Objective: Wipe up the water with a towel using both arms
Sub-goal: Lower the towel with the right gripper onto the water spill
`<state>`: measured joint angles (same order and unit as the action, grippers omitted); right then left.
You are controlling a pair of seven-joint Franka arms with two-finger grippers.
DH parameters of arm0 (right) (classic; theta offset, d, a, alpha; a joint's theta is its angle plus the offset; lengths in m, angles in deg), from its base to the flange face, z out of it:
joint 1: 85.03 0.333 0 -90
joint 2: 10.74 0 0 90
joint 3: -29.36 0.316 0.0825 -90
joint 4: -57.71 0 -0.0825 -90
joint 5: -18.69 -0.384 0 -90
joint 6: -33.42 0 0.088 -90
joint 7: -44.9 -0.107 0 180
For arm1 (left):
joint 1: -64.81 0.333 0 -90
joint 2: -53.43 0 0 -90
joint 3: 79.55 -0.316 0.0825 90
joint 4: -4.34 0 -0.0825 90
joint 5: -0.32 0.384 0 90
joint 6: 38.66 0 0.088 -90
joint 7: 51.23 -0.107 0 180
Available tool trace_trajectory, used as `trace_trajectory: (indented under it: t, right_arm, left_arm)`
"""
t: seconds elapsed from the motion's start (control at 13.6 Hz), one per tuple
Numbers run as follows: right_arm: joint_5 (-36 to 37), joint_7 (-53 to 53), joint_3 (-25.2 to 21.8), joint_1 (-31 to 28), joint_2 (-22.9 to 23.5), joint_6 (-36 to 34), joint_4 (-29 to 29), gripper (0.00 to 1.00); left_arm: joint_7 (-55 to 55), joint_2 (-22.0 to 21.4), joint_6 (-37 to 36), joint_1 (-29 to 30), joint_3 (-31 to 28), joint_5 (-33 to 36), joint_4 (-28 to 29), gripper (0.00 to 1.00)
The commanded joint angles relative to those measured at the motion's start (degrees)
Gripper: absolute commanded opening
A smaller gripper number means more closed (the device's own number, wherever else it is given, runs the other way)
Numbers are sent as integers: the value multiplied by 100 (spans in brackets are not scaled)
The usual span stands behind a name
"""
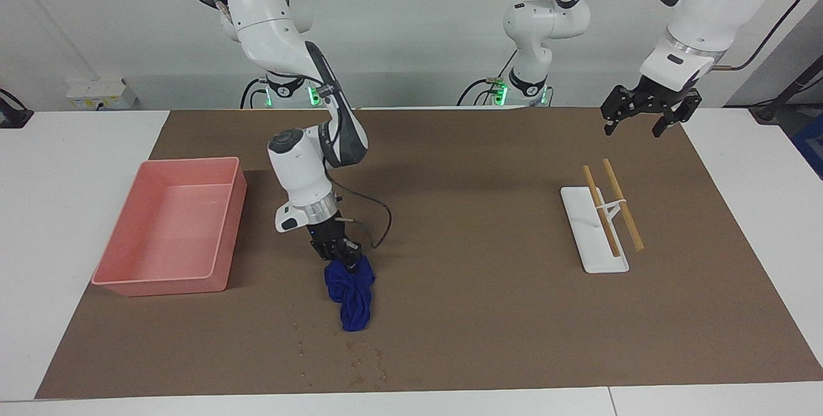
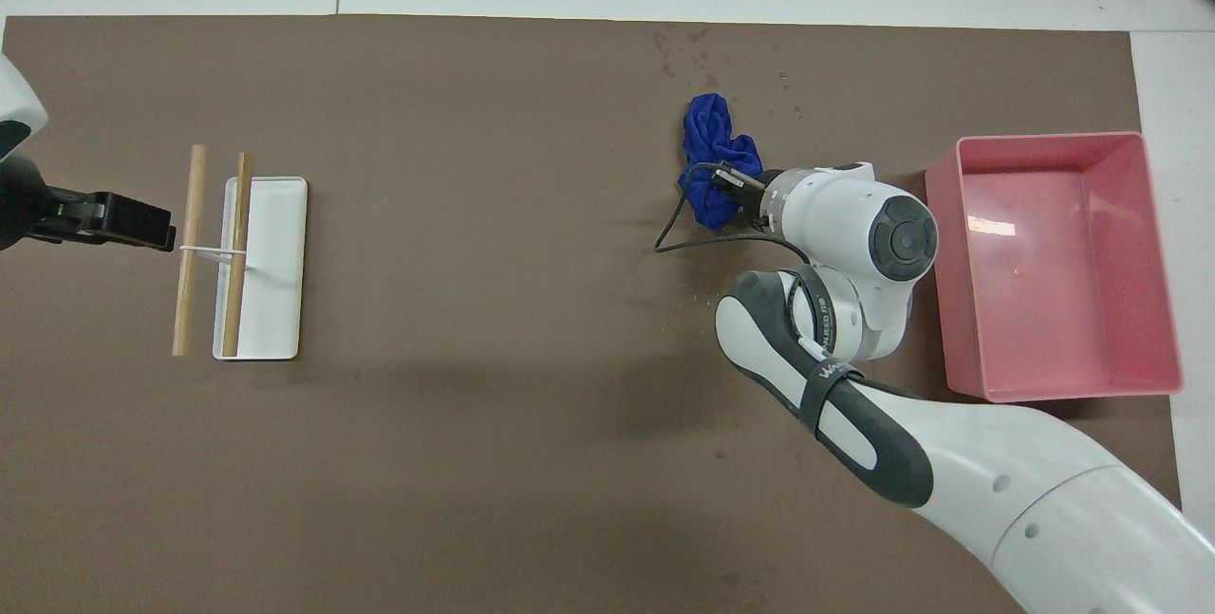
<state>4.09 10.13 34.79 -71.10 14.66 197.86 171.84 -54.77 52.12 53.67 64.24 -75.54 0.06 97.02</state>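
Note:
My right gripper (image 1: 339, 256) is shut on the top of a bunched blue towel (image 1: 351, 297), which hangs down to the brown mat; I cannot tell if its lower end touches. The towel also shows in the overhead view (image 2: 714, 151), with the right gripper (image 2: 733, 189) over its nearer end. The water (image 1: 361, 364) is a scatter of small droplets on the mat, just farther from the robots than the towel, and also shows in the overhead view (image 2: 698, 49). My left gripper (image 1: 634, 130) is open and empty, raised over the mat near the rod stand (image 2: 157, 223).
A pink bin (image 1: 128, 284) stands on the mat at the right arm's end (image 2: 949, 263). A white stand (image 1: 595, 255) carrying two wooden rods (image 1: 622, 204) sits at the left arm's end (image 2: 280, 310).

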Motion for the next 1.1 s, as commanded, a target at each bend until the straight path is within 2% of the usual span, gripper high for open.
trace_trajectory:
  t: [0.0, 0.66, 1.03]
  right_arm:
    - [-69, -108, 29, 179, -227, -299, 1092, 0]
    - [-69, 58, 29, 496, -737, -369, 2604, 0]
    - [-78, 76, 29, 707, -975, -842, 3001, 0]
  left_arm:
    - [-59, -36, -92, -31, -41, -70, -40, 100]
    - [-59, -45, -127, -40, -41, -70, -31, 100]
    - [-59, -36, -119, -40, -41, -70, -40, 100]
